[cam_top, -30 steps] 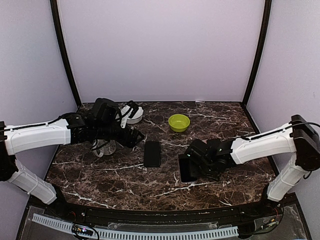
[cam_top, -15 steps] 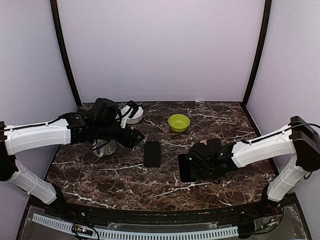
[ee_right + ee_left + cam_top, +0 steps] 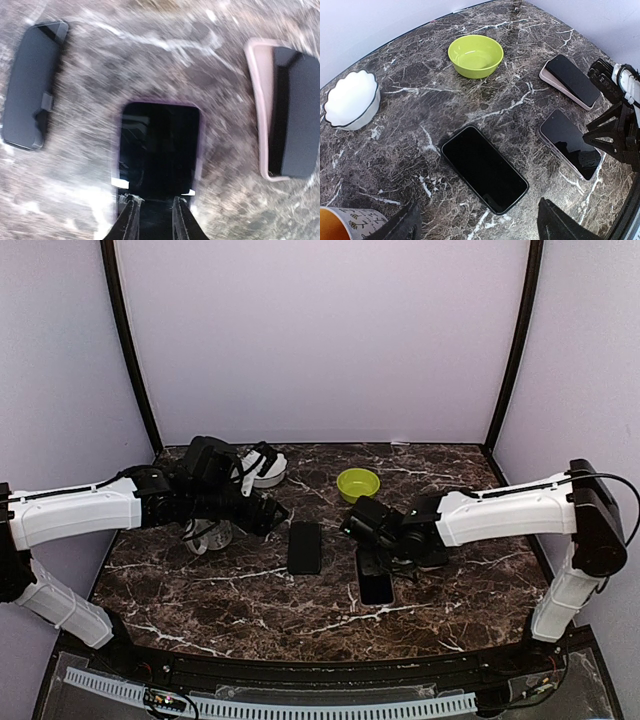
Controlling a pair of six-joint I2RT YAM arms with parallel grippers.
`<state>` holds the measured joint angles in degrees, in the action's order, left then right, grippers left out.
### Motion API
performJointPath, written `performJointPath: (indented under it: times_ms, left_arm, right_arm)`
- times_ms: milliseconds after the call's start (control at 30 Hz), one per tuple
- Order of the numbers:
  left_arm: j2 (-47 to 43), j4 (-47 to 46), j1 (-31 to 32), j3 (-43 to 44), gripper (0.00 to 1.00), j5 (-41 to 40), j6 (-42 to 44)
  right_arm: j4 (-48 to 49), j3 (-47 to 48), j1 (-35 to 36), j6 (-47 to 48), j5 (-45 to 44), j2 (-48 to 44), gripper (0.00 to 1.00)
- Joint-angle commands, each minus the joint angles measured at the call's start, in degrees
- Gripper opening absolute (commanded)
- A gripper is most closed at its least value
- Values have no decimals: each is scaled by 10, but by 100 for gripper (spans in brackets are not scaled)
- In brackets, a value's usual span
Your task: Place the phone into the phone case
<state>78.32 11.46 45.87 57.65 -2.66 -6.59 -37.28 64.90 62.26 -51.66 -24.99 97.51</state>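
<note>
Right arm swung in toward the far left. Its end effector (image 3: 152,216) sits just short of the phone (image 3: 159,145), jaws narrowly parted, empty. Phone flat on worktop (image 3: 220,600), long axis in line with the fingers, phone case (image 3: 200,150) rim apparently around it. Left end effector (image 3: 275,512) wide open, farther off.

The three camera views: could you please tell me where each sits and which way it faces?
Top external: fixed high behind the arm bases, looking down over the table; both arms show.
Left wrist: on the left arm, looking down across the table's middle at the black phone and green bowl; the left pincer frames the bottom.
Right wrist: on the right arm, looking steeply down at a second phone; the right pincer shows at the bottom.
Shared: both wrist views show those phones and the pink case.
</note>
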Motion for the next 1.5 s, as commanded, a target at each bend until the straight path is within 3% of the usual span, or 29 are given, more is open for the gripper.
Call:
performJointPath:
  times_ms: [0, 233, 567, 633, 700, 767, 800, 1467]
  left_arm:
    - [-7, 10, -2, 8, 81, -4, 7]
    - [-6, 11, -2, 9, 81, -2, 8]
    - [-3, 12, -2, 10, 81, -2, 8]
    - [-3, 13, -2, 10, 81, -2, 8]
    - [-2, 12, -2, 10, 81, -2, 8]
    - [-3, 13, -2, 9, 81, -2, 8]
    - [-2, 12, -2, 9, 81, -2, 8]
    - [-2, 15, -2, 11, 81, 3, 7]
  right_arm:
    - [12, 46, 5, 48, -2, 36, 25]
    - [22, 70, 8, 61, 24, 96, 19]
    - [21, 63, 8, 52, 44, 104, 15]
    - [11, 67, 9, 51, 34, 93, 21]
    - [-8, 69, 8, 40, 17, 80, 53]
    - [-34, 71, 8, 15, -6, 71, 93]
    - [-49, 71, 8, -4, -16, 67, 98]
    - [22, -9, 6, -58, 88, 96, 95]
